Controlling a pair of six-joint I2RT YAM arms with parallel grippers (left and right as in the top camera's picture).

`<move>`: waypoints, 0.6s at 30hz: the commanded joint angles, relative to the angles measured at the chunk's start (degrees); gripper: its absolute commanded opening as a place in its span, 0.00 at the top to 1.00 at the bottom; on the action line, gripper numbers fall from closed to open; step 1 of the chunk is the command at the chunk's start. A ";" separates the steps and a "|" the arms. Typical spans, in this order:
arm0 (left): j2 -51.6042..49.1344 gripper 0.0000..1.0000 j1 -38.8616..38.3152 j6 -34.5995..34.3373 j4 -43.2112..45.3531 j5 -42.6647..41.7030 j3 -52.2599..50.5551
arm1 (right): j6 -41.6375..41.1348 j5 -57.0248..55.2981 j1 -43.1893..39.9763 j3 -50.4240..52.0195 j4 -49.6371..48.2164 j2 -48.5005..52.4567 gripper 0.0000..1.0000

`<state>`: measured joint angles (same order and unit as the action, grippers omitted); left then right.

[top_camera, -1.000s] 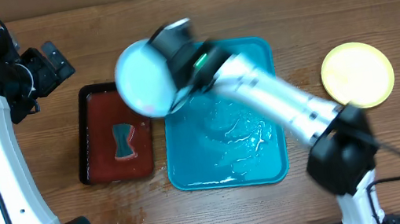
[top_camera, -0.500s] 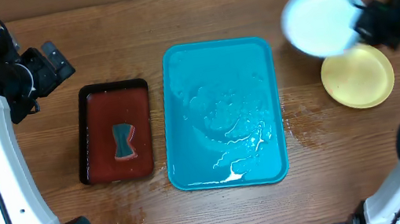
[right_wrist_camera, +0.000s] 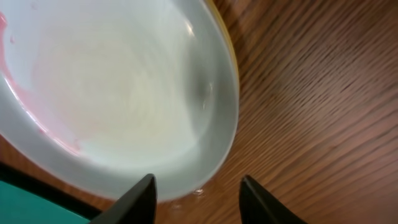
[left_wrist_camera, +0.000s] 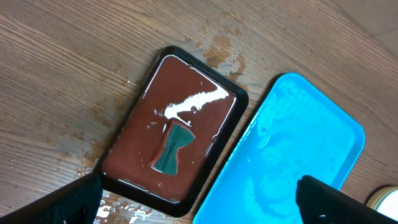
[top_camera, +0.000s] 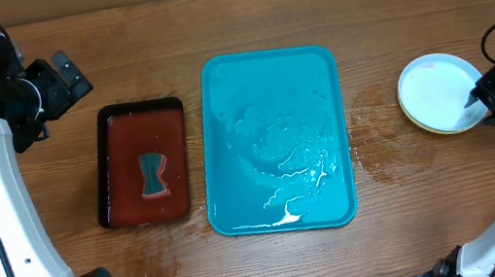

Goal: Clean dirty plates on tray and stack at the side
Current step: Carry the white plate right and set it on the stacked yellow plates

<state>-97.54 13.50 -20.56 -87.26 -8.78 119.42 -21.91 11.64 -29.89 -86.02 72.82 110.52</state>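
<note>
The turquoise tray [top_camera: 263,77] lies mid-table, wet, with no plate on it; it also shows in the left wrist view [left_wrist_camera: 311,143]. A pale aqua-white plate [top_camera: 435,91] lies on top of a yellow-green plate [top_camera: 422,120] right of the tray. In the right wrist view the pale plate [right_wrist_camera: 118,87] has a pink smear along its left rim, and a yellow rim [right_wrist_camera: 225,34] peeks out beneath. My right gripper [right_wrist_camera: 199,199] is open at the plate's edge, also seen overhead [top_camera: 480,102]. My left gripper [left_wrist_camera: 199,205] is open and empty, high at the far left [top_camera: 69,79].
A dark red, black-rimmed tray [top_camera: 118,192] lies left of the turquoise tray, holding a teal hourglass-shaped sponge [top_camera: 152,174], also in the left wrist view [left_wrist_camera: 173,146]. Water spots mark the wood between the turquoise tray and the plates [top_camera: 375,139].
My right arm swung the pale plate from over the tray's left side across to the right, lowered it onto the yellow-green plate and opened. The left arm has not moved.
</note>
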 commanded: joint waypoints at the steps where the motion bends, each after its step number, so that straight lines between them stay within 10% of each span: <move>1: 0.42 0.00 -0.02 1.29 0.13 0.37 0.74 | 3.17 4.22 2.69 -0.48 -0.11 -9.49 0.48; 7: 0.42 0.00 0.00 1.31 0.13 0.37 0.74 | 12.39 17.40 16.81 -0.52 -0.35 -28.98 0.45; 8: 0.42 0.00 0.00 1.29 0.13 0.37 0.74 | 12.37 17.38 19.65 -0.52 -0.42 -31.36 0.37; 9: 0.42 0.00 -0.02 1.31 0.13 0.37 0.74 | 12.37 17.38 22.60 -0.52 -0.50 -33.44 0.00; 18: 0.42 0.00 0.00 1.31 0.13 0.37 0.74 | 11.28 17.40 44.81 -0.52 -2.05 -42.49 0.00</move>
<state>-97.54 13.50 -20.56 -87.24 -8.78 119.39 -11.27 28.56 10.76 -86.11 71.13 68.51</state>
